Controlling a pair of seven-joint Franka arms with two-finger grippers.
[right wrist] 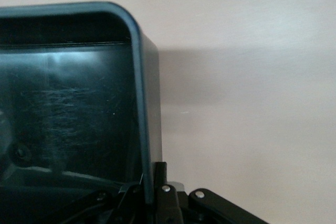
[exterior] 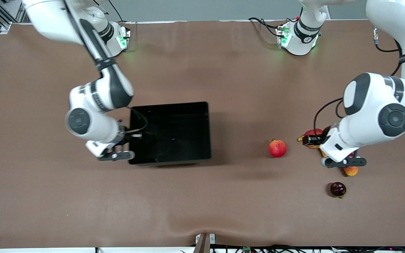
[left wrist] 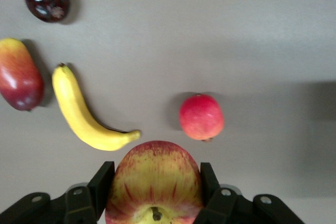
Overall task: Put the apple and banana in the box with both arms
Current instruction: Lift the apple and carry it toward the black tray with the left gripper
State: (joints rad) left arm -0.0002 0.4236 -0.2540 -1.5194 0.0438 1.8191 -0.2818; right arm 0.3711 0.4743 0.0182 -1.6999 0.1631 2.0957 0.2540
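Red-and-yellow skin fills the left gripper (left wrist: 155, 192) as its two fingers clasp the apple (left wrist: 155, 182) from both sides, lifted above the fruit cluster at the left arm's end of the table (exterior: 202, 70). Below it on the brown cloth lie the banana (left wrist: 86, 114), a mango (left wrist: 18, 74) beside it, a dark plum (left wrist: 47, 0) nearer the front edge, and an evenly red round fruit (exterior: 277, 148) lying apart toward the middle. At the right arm's end, the right gripper (exterior: 127, 146) is clamped tight on the wall of the black box (exterior: 174, 105), at its rim on the side facing the right arm's end, moving it toward the middle of the table. The box looks empty; neither fruit is in it yet.

The risks, as judged from here: the apple sits well up between the fingers, but its round, glossy skin could slip during the long carry across the table to the box. The banana lies touching or just beside the mango, so a later grasp there might nudge its neighbour. If the right gripper tugs, the box could shift under the drop.
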